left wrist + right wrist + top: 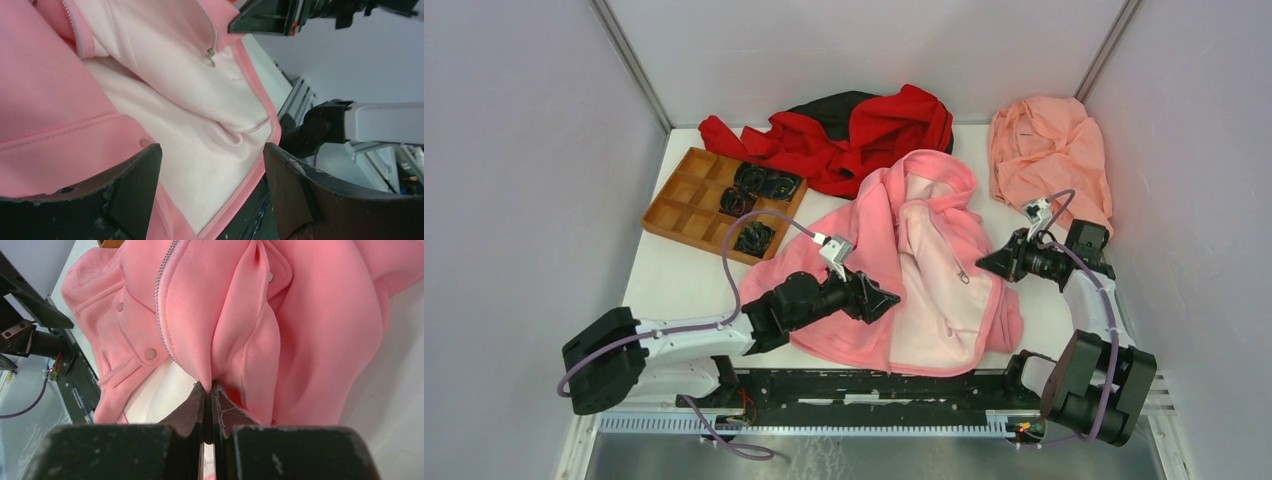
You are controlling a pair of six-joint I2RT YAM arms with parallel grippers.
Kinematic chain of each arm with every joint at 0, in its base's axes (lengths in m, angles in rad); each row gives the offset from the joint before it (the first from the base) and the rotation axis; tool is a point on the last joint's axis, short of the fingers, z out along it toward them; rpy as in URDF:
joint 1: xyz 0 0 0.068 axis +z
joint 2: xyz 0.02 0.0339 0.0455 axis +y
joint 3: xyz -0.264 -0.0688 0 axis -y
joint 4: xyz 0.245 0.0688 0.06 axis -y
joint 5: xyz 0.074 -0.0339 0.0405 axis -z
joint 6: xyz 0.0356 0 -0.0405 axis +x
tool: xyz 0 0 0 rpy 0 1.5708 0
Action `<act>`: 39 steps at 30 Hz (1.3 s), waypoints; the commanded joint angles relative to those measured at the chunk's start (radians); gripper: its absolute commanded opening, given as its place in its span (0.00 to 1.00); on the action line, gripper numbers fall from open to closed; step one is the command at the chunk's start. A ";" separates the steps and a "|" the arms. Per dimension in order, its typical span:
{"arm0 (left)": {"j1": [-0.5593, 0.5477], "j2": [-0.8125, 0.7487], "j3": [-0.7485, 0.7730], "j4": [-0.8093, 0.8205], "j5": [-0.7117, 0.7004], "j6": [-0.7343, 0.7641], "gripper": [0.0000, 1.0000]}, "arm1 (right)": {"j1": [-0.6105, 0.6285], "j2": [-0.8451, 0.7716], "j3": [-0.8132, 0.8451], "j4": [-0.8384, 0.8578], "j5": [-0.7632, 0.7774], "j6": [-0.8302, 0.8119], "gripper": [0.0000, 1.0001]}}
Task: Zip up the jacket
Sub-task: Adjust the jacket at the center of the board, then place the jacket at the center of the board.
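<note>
The jacket (924, 270) lies unzipped in the middle of the desk (674, 275), pale lining up, hood toward the far side; the left pincer (212, 150) hovers over its left half, fingers apart, nothing between them; the right pincer (206, 390) is clamped on a fold at the jacket's right front edge; the zipper pull (211, 52) rests on the lining; a red-and-black garment (864, 130) lies far, a peach cloth (1049, 150) far right, a brown tray (694, 200) far left.
</note>
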 commanded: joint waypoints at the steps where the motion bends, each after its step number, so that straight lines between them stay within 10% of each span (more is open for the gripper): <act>1: 0.005 0.058 -0.046 0.363 0.007 -0.102 0.82 | 0.007 0.022 0.037 -0.117 -0.083 -0.128 0.00; 25: 0.093 0.530 -0.067 0.996 0.071 -0.422 0.84 | 0.010 0.075 0.023 -0.145 -0.082 -0.204 0.00; 39: 0.054 0.507 0.014 0.839 0.002 -0.307 0.84 | 0.011 0.091 0.029 -0.144 -0.088 -0.204 0.00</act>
